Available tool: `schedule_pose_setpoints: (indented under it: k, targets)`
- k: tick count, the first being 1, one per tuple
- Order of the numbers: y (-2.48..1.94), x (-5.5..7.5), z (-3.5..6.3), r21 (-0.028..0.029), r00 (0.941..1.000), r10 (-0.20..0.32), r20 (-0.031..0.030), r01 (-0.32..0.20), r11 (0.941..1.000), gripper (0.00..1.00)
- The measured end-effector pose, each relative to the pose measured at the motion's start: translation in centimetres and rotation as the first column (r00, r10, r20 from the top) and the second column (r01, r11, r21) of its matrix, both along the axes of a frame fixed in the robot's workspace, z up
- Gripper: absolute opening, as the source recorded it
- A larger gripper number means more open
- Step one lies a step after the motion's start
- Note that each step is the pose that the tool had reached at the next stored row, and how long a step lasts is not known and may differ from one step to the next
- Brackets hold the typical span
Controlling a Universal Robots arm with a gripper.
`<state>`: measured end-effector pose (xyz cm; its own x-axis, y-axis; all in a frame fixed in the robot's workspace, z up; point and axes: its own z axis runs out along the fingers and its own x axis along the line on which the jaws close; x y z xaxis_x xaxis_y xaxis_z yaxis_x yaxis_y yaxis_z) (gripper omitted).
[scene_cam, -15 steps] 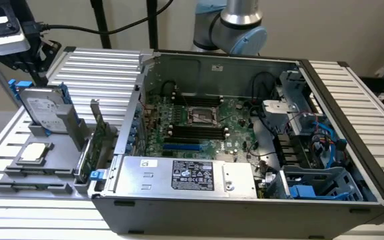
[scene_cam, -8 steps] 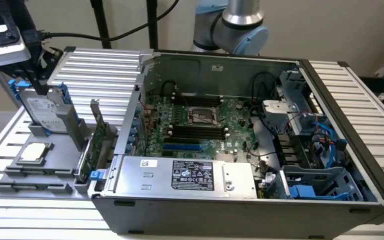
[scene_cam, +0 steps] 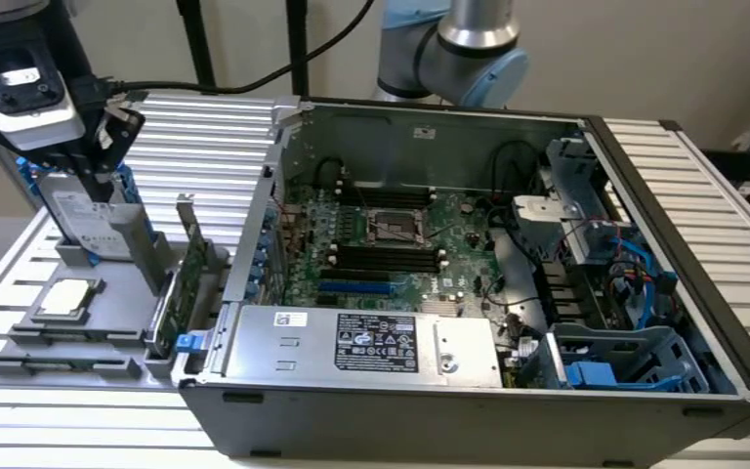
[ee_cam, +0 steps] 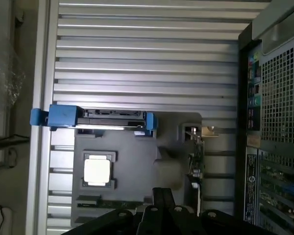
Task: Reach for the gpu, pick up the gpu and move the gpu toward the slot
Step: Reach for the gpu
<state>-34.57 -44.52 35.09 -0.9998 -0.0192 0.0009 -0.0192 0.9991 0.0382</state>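
Presently gripper (scene_cam: pixel 102 191) hung empty and pinched closed over tray (scene_cam: pixel 36 363), short of gpu (scene_cam: pixel 192 264); descending unopened, it could strike card's edge and tip it

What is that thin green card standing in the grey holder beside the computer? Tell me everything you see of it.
The card is a thin green circuit board with a silvery metal bracket at one end. It stands upright on its long edge in a slot of the grey holder, beside the open computer case. Nothing grips it.
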Motion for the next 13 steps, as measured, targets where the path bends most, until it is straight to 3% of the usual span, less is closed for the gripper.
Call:
schedule_pose_setpoints:
  k: [8, 13]
  targets:
    - [-1.55, 3.4, -0.46, 0.0, 1.0, 0.0, 0.0, 0.0, 1.0, 0.11]
    - [-2.25, 5.6, -0.76, 0.0, 1.0, 0.0, 0.0, 0.0, 1.0, 0.11]
